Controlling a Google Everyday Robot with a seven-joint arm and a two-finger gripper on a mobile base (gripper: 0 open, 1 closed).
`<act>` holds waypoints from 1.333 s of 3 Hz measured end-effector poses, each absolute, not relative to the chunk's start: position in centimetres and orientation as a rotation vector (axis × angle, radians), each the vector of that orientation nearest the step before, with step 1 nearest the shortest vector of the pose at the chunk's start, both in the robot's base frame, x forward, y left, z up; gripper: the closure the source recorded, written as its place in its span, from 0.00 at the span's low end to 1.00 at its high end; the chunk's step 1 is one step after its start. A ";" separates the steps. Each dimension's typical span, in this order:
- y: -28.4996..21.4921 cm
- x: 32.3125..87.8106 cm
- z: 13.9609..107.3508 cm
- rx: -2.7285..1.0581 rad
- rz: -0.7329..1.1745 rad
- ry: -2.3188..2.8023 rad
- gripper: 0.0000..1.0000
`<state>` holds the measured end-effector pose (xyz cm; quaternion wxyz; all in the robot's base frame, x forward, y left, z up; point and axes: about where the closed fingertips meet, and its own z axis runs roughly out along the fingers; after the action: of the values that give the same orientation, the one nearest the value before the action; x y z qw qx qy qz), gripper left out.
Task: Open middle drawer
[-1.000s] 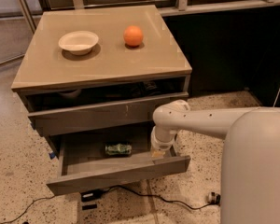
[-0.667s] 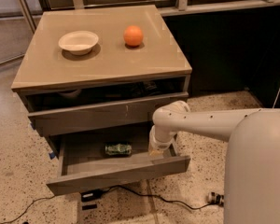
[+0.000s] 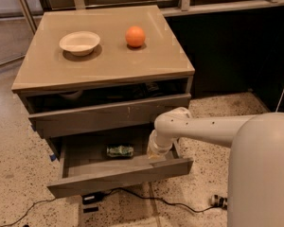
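Open-drawer task, late stage. The middle drawer stands pulled well out of the cabinet, its front panel carried clear of the cabinet face toward the viewer and its floor exposed along most of its width. Judged from this position, the opening is essentially done. What may be left is a last short pull, if full extension is wanted, and the withdrawal of the claw.

The claw reaches down from the white arm into the right end of the drawer, just behind the front panel and close to the right wall. Whether it is released or clenched on the panel cannot be told, since the wrist covers its tip.

The drawer is wide and shallow, grey-brown wood, with a plain front that carries no handle. It sits slightly skewed, the right end higher in the view than the left. A small green can lies on its side inside, near the middle and apart from the claw.

Above it, the upper drawer is ajar. The surface carries a white bowl and an orange. A dark cable runs across the floor.
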<state>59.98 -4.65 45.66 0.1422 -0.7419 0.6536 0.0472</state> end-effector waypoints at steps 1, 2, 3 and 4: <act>-4.3 60.0 44.6 -2.149 0.149 1.868 1.00; -3.7 60.0 43.1 -2.172 0.167 1.855 1.00; -3.5 59.5 41.1 -2.208 0.185 1.840 1.00; -3.3 59.2 40.1 -2.232 0.189 1.825 1.00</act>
<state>59.18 -3.32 40.12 0.1256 -0.7663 0.6267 0.0650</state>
